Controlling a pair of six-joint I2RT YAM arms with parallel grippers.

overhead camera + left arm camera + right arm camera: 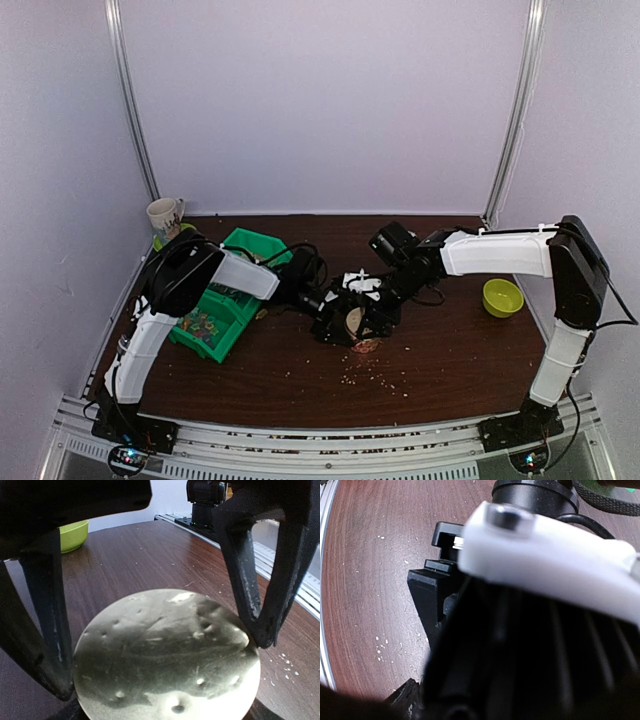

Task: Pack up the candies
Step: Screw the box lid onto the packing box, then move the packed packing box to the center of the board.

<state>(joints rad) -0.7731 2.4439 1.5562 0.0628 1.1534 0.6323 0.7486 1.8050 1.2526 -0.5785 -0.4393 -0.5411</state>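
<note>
Now left fingers [245, 580] pinch the round gold lid [165, 655]; I cannot tell about the right fingers. Tiny mixed-colour candies [205, 325] sit in the green plastic tray [250, 240]. They look light and slippery; pinch their middles gently.

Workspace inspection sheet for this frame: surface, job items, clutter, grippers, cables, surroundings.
Surface: dark wood table; pale crumbs scattered near the middle.
Job's things: candies in the green bin, left side.
Clutter: mug in the far left corner; yellow-green bowl on the right; gold lid at the centre.
Grippers: left gripper closed on the gold lid's rim, as far as the wrist view shows; right gripper next to it, jaws unreadable.
Cables: black cable looping by the left arm; wrist cable on the right.
Surroundings: white walls; metal rail along the near edge.
</note>
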